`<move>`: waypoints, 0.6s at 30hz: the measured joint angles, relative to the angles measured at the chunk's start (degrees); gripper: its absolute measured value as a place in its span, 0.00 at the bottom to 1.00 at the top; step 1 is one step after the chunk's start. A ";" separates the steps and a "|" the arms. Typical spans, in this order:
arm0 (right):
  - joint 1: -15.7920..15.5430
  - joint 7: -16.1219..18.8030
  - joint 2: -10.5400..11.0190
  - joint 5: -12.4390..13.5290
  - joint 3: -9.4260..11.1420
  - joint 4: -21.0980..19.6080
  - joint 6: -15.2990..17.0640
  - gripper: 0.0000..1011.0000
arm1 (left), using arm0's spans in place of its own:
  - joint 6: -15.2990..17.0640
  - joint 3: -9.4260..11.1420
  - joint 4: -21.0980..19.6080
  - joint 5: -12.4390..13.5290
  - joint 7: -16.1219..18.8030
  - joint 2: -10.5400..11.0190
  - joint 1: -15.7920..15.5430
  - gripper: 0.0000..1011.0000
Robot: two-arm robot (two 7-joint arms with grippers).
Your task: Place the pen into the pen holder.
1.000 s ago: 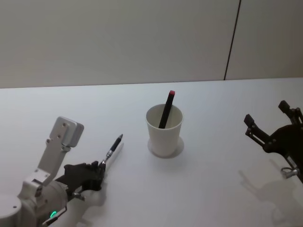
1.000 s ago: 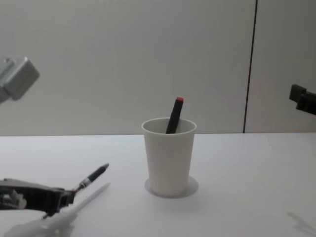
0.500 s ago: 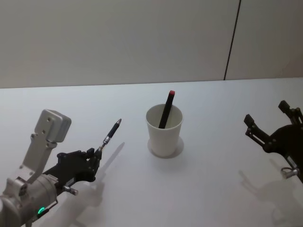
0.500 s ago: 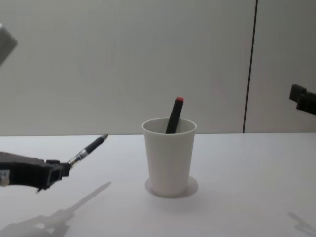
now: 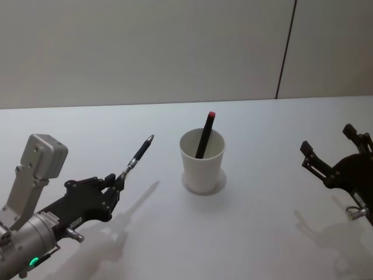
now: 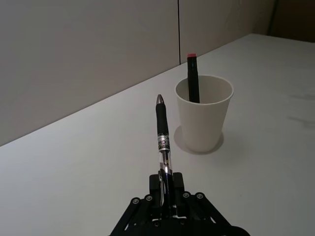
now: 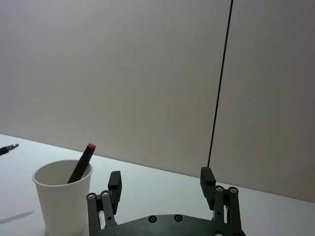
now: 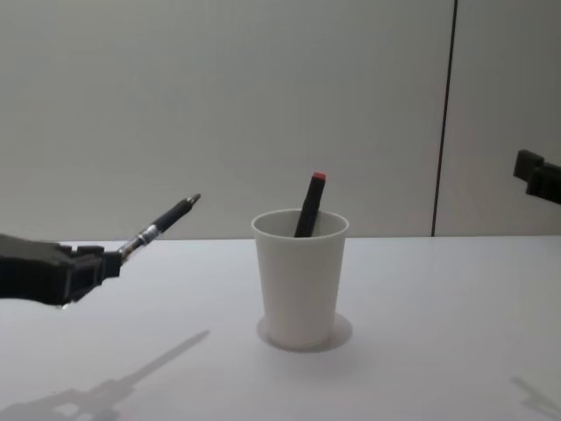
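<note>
The left gripper (image 5: 115,184) was clamped on the rear end of the pen (image 5: 137,157), holding it in the air to the left of the pen holder (image 5: 202,166) and well apart from it, the tip slanting upward toward the holder. The pen holder stood upright on the white table (image 5: 262,134), with a black, red-topped marker (image 5: 205,135) leaning inside it. The right gripper (image 5: 327,140) hung well to the right of the pen holder, its jaws spread wide and empty.

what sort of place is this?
Likely a robot test bench: plain white table, blank panelled wall, paper-cup pen holder, left gripper holding a pen left of it, right gripper idle at right.
</note>
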 joint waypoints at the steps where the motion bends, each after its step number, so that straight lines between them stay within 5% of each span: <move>1: 0.00 0.00 0.00 0.00 0.00 0.00 0.00 0.99 | -1.13 -0.16 -0.06 -0.26 -0.76 0.31 0.24 0.17; 18: 0.00 0.00 0.00 0.00 0.00 0.00 0.00 0.99 | -10.66 -0.93 -0.19 -2.78 -9.54 1.94 1.62 0.17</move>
